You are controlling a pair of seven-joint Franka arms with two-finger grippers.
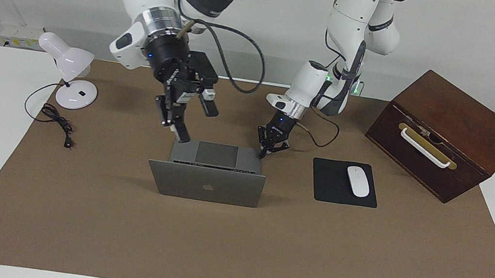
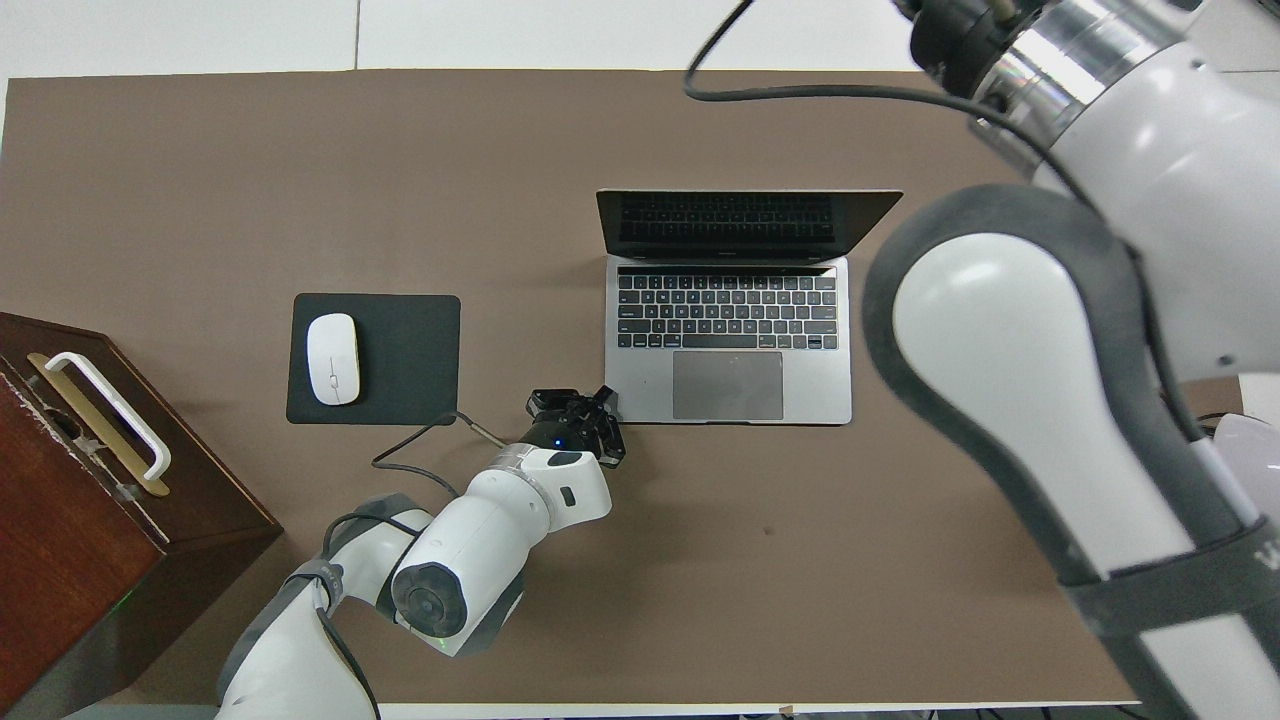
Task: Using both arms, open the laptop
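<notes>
Left claw (image 1: 264,153) at laptop (image 1: 205,184) corner

white jointed arms (image 1: 351,22) with grey-black bands, silver wrist rings, black cables looping to small black claws, green base lights.

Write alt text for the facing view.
An open laptop stands mid-table, its lid raised toward the camera. The left gripper, shut, presses on the deck's corner; the right gripper, open, hangs above the deck's other corner. A mouse on its pad, a wooden box and a lamp lie around.
</notes>
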